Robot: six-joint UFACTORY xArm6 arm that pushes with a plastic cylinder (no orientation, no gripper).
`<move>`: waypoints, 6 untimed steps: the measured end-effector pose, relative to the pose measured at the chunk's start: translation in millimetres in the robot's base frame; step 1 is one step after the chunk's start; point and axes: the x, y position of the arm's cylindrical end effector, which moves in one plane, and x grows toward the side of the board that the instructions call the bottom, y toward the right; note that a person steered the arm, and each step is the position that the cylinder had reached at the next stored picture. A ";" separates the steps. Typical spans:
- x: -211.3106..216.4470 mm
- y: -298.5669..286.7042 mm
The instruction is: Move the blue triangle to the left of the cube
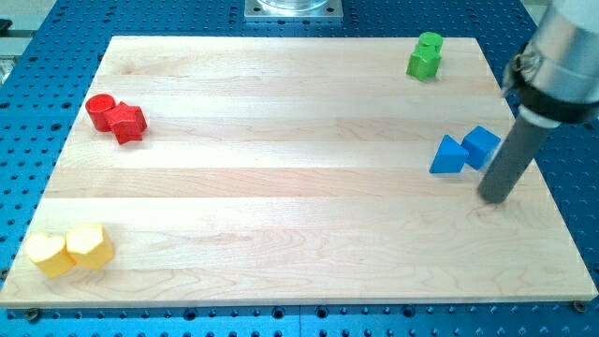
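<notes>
The blue triangle (448, 156) lies on the wooden board at the view's right, touching the left side of the blue cube (482, 146). My tip (495, 197) rests on the board just below and right of the cube, close to it but apart. The dark rod rises from the tip up to the view's right top.
A green block pair (425, 55) sits at the top right. A red cylinder (100, 110) and a red star-like block (127, 123) sit at the left. A yellow heart (47, 254) and a yellow hexagon (89, 245) sit at the bottom left. The board's right edge (552, 197) is near my tip.
</notes>
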 end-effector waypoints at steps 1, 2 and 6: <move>-25.7 5.1; -36.8 -2.5; -26.5 -70.0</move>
